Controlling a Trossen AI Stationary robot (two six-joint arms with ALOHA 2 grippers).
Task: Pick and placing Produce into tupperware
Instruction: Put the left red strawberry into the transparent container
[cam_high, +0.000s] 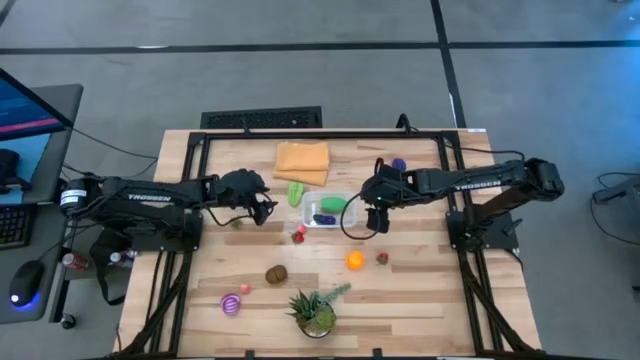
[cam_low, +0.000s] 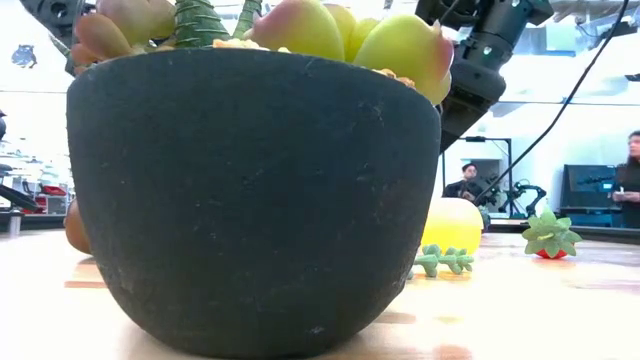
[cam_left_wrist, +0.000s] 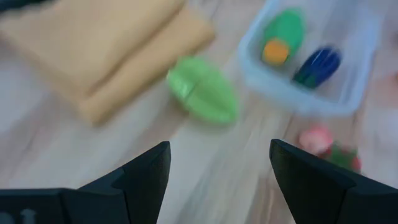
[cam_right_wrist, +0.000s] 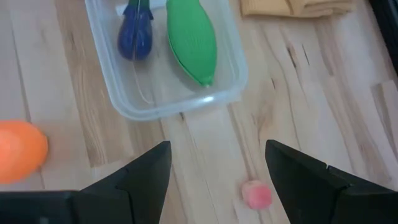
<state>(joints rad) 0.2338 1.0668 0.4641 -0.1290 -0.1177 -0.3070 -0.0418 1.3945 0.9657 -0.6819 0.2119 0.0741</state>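
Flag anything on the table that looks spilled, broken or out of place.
Nothing stands out. The clear tub sits flat on the table with a green piece and a dark blue piece inside. The other toy produce lies loose on the wood, none visibly damaged. The potted plant stands upright.

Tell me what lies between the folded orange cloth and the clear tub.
In the high view, one light green produce piece lies on the table between the orange cloth and the tub. The left wrist view shows it there too, apart from the tub.
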